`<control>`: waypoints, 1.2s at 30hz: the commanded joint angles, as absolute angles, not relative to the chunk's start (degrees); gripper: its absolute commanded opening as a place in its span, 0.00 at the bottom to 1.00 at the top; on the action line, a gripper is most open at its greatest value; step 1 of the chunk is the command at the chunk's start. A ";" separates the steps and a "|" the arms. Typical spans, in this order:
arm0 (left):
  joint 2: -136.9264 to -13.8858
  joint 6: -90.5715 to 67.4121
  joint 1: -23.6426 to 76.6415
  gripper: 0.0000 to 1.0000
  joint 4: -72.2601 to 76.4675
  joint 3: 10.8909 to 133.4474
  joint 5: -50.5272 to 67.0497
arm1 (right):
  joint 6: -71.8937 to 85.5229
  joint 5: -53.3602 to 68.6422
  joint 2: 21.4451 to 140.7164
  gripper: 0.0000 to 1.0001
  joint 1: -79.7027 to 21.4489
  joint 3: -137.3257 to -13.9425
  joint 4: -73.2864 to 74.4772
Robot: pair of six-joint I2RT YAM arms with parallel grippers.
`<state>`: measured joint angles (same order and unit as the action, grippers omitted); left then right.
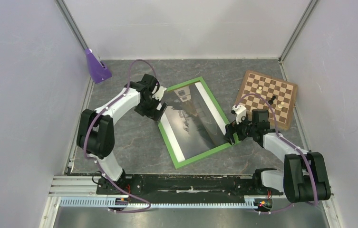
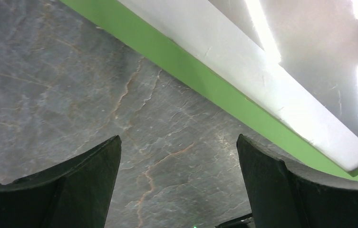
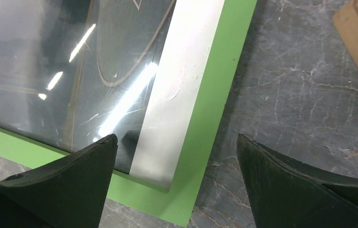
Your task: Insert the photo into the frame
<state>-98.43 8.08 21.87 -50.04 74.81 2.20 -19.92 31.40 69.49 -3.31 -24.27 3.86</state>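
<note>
On the grey marbled desk (image 1: 134, 137), near its middle, the frame (image 1: 200, 156) lies flat with its green front up, turned at a slant to the desk's edges. The photo (image 1: 196, 123) sits inside the green rails, a dark glossy scene with a white strip along each long edge, and the ceiling lights glare off its surface. The left end effector (image 1: 160, 110) is at the frame's left long rail, toward the far end. Its fingers (image 2: 72, 190) are spread wide and pinch nothing. From the left wrist they are seen over bare desk just beside the green rail, with the rail and one white strip running diagonally beyond them. The right end effector (image 1: 230, 135) is at the frame's near right corner, its fingers (image 3: 300, 190) likewise spread wide with nothing between them but the corner below. In the right wrist view one finger stands over the photo and the short rail. The other stands over bare desk outside the long rail. Whether the right end effector touches the frame cannot be told. To the right of the frame, near it but apart, a brown-and-cream chessboard (image 1: 267, 97) lies on the desk with a few small pieces on it, and its wooden edge shows in a corner of the right wrist view. A purple block (image 1: 96, 66) sits at the far left corner, well apart from everything else.
</note>
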 commanded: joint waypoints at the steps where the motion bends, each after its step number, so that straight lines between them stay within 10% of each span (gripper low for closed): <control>1: -102.26 3.91 20.39 0.96 -49.44 75.05 9.09 | -24.27 31.10 70.29 0.98 -4.28 -26.21 5.10; 36: -131.91 6.44 18.22 0.97 -57.77 115.79 5.98 | -22.07 35.20 77.41 0.98 -35.40 -29.10 2.50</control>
